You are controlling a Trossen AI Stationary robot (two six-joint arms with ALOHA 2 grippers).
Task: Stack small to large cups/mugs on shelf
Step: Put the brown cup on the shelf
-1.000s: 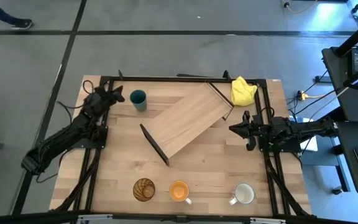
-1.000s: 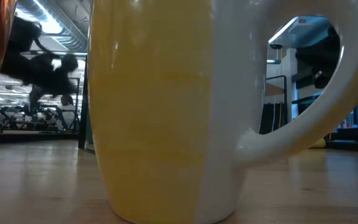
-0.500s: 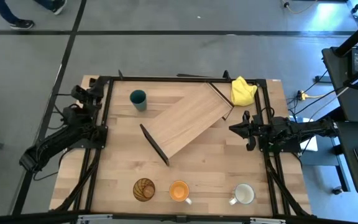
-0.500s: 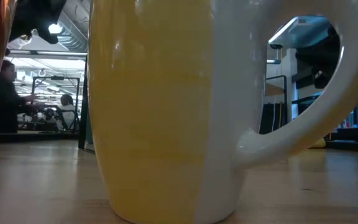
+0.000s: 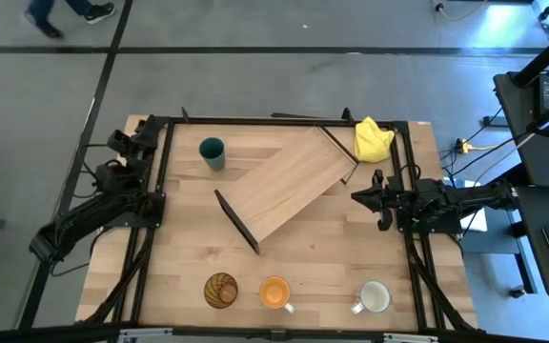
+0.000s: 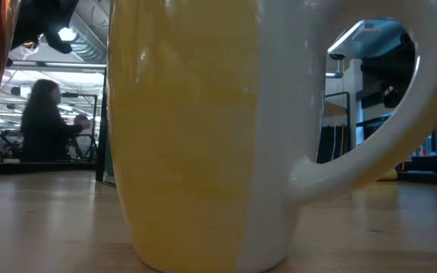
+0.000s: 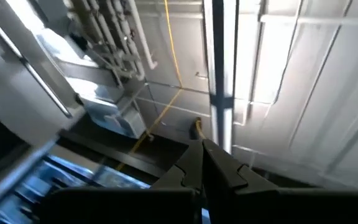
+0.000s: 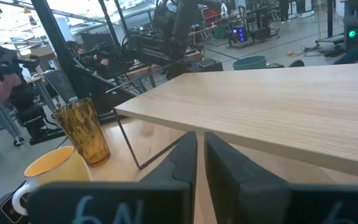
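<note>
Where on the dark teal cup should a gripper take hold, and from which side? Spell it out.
Probably the rim of the dark teal cup, coming straight down with one finger inside the open mouth. It stands upright, shows no handle, and has bare table all around. The left gripper is the nearer one.

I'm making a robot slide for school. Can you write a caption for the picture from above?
The right arm waits at the table's side and the left points its gripper up while four cups stand off the slanted wooden shelf.
</note>
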